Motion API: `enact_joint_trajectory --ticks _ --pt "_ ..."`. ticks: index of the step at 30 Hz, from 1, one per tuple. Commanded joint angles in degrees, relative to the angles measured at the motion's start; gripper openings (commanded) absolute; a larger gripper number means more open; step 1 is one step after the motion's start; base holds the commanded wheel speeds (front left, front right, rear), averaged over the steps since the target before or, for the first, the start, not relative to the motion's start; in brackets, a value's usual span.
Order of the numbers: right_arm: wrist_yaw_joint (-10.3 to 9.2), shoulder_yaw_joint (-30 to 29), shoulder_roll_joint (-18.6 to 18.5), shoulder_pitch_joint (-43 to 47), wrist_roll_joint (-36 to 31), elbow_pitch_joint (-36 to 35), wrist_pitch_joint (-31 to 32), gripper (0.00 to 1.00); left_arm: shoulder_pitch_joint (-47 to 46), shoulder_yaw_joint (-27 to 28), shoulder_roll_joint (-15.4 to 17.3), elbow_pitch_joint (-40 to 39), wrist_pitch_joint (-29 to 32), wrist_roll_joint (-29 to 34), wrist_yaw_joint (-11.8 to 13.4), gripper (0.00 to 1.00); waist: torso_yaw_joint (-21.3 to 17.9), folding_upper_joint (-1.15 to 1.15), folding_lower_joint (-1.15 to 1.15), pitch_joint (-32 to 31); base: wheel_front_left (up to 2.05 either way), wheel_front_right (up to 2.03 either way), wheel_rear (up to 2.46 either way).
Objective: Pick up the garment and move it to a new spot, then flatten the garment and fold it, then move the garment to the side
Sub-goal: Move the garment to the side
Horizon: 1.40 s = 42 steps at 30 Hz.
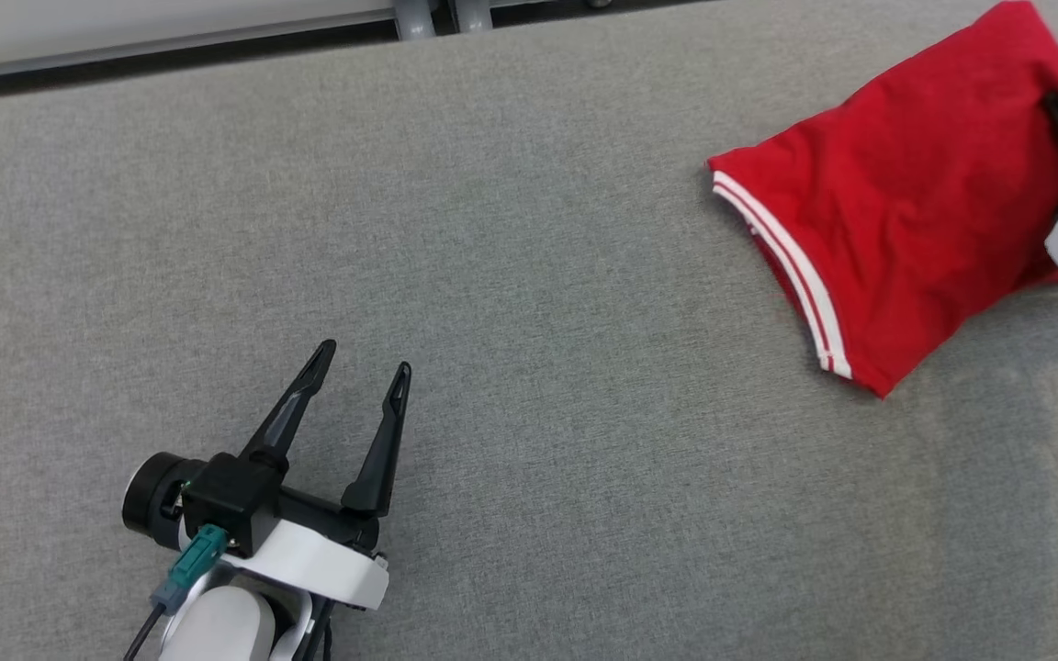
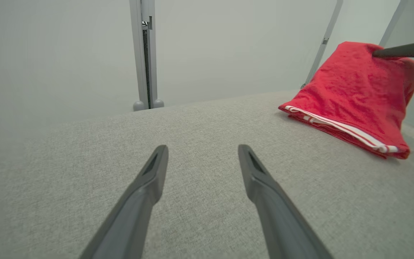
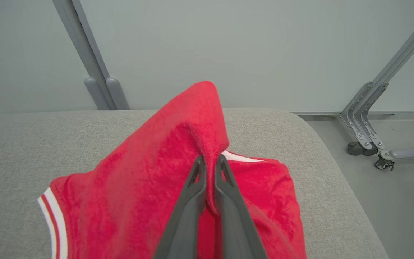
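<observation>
Step in hand, by my reading: the last one, moving the garment [image 1: 906, 211] to the side. It looks already folded into a compact stack, so flattening and folding appear done.

Right gripper [image 3: 210, 162]: fingers pressed together on a ridge of red cloth at the stack's far right edge. The pinched part rises in a peak above the fingers.

Left gripper [image 1: 368, 358]: fingers spread, holding nothing, low over the grey table [image 1: 529, 275] at the near left, well apart from the garment.

Position: garment at the far right of the table, near its rounded corner. The lower part seems to rest on the fabric surface; only the pinched edge is lifted.

Appearance: plain red side up, soft and slightly rumpled, layers stacked. Striped trim [image 1: 786, 266], red and white, runs along the left edge. No lettering visible on this face.

Next move, as I judge it: set the stack down without letting the layers slide, then part the fingers and withdraw straight back. Risk: the single-edge pinch could drag the fold open.
</observation>
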Motion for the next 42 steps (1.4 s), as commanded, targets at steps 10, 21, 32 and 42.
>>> enact_joint_trajectory --ticks 10,21,32,42 --pt "-0.01 -7.4 -4.3 -4.4 -4.6 12.2 -3.2 0.00 -3.4 -0.8 0.6 -0.6 0.1 0.5 -0.2 1.00 2.6 0.00 0.00 5.7 0.00 0.00 0.00" --pt "-0.01 -10.7 -1.3 -5.6 -13.0 22.8 -7.6 1.00 -2.6 -0.4 0.4 0.6 -0.3 -0.6 0.5 1.00 4.6 0.00 0.00 1.5 0.00 0.00 0.00" --pt "-0.01 -12.5 4.2 -2.6 -17.7 20.9 -17.7 1.00 4.7 5.7 0.4 -1.9 -0.6 -3.7 3.1 1.00 6.0 0.00 0.00 -11.9 0.00 0.00 0.00" --pt "-0.01 -11.6 9.7 10.7 -15.6 6.7 -18.7 1.00 13.7 10.9 1.8 -6.2 -0.6 -5.6 4.6 1.00 7.6 0.00 0.00 -21.4 0.00 0.00 0.00"
